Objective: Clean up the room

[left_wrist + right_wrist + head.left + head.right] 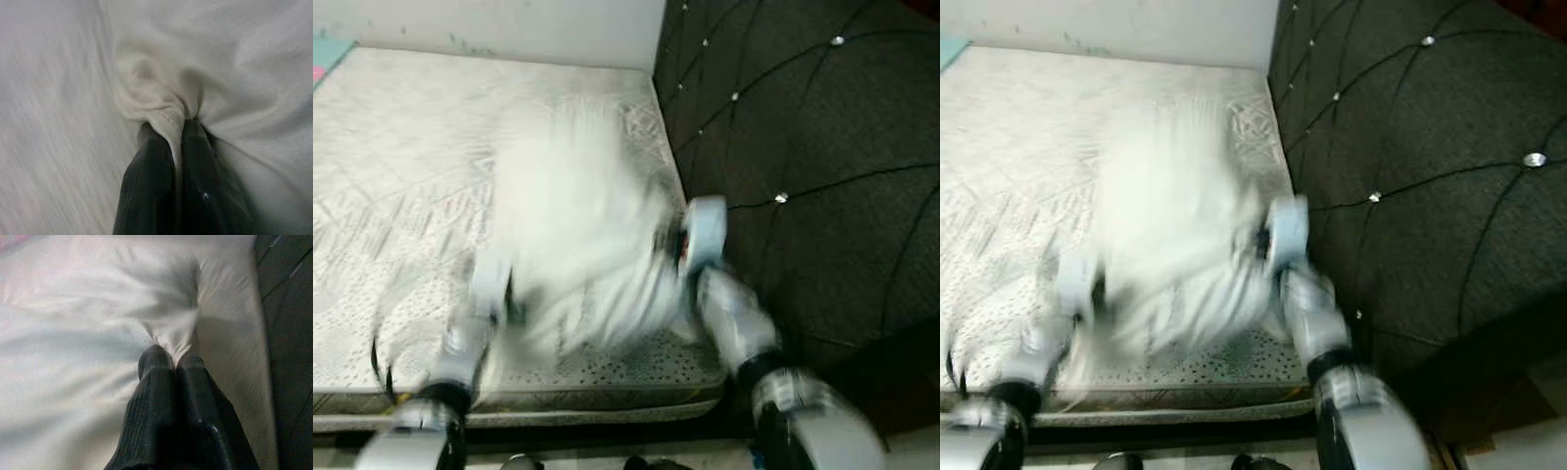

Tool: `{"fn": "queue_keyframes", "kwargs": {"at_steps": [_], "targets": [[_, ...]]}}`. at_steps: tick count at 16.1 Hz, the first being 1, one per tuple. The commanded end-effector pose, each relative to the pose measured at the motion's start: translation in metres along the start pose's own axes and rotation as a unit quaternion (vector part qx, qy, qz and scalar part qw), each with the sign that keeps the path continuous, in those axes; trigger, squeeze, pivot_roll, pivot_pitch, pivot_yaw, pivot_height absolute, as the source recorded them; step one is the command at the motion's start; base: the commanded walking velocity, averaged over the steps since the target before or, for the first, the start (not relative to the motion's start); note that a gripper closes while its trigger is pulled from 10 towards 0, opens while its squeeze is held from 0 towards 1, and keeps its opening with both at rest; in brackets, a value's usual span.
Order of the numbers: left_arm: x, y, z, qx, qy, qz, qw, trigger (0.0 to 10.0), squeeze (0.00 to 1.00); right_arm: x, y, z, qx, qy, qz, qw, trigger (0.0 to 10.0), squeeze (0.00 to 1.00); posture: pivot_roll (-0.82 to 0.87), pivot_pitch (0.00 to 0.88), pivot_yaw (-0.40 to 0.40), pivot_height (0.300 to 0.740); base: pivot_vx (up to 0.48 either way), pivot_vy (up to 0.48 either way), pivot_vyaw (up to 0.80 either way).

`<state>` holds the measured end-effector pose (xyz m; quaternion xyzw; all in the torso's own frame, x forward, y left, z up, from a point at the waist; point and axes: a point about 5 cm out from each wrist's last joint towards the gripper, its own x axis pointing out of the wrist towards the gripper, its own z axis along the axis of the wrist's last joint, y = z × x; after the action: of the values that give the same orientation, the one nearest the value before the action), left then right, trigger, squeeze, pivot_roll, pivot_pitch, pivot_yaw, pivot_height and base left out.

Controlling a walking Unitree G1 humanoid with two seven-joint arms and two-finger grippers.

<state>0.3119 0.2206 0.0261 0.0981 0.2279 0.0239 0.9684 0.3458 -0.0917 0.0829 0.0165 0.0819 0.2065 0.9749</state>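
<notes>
A white pillow (582, 245), blurred by motion, hangs over the near right part of the bare patterned mattress (401, 176), held up between both arms. My left gripper (178, 129) is shut on a hemmed fold of the white pillow (161, 98). My right gripper (174, 361) is shut on another pinch of the white pillow (176, 328). In the eye views the left arm (470, 333) is at the pillow's left edge and the right arm (724, 304) at its right edge, by the headboard.
A dark tufted headboard (803, 147) with shiny studs stands along the mattress's right side. A pale wall (509, 24) runs behind the mattress. The mattress's near edge (558, 401) lies just in front of me.
</notes>
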Motion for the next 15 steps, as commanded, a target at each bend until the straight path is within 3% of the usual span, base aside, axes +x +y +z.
{"fn": "queue_keyframes", "kwargs": {"at_steps": [1, 3, 6, 9, 15], "targets": [[0.002, 0.021, 0.015, -0.06, -0.014, 0.035, 0.997, 10.0, 0.0, -0.001, 0.011, 0.022, -0.024, -0.042, 0.059, 0.997, 10.0, 0.0, -0.11, 0.0, -0.103, 0.74, 0.0, 0.0, 0.0], [-0.002, 0.032, 0.001, -0.123, 0.015, 0.064, 0.99, 10.0, 0.0, -0.022, 0.02, 0.001, -0.048, -0.014, 0.108, 0.993, 10.0, 0.0, -0.11, 0.0, -0.097, 0.74, 0.0, 0.0, 0.0], [-0.003, 0.033, -0.002, -0.137, 0.025, 0.063, 0.988, 10.0, 0.0, -0.023, 0.018, 0.005, -0.064, -0.012, 0.112, 0.992, 10.0, 0.0, -0.11, 0.0, -0.087, 0.74, 0.0, 0.0, 0.0], [-0.005, 0.03, -0.008, -0.191, 0.043, 0.071, 0.978, 10.0, 0.0, -0.022, 0.019, 0.013, -0.084, 0.002, 0.127, 0.988, 10.0, 0.0, -0.1, 0.0, -0.081, 0.74, 0.0, 0.0, 0.0], [-0.01, 0.035, 0.003, -0.232, -0.024, 0.078, 0.969, 10.0, 0.0, -0.021, 0.017, 0.021, -0.071, -0.017, 0.094, 0.993, 10.0, 0.0, -0.09, 0.0, -0.076, 0.74, 0.0, 0.0, 0.0]]}}
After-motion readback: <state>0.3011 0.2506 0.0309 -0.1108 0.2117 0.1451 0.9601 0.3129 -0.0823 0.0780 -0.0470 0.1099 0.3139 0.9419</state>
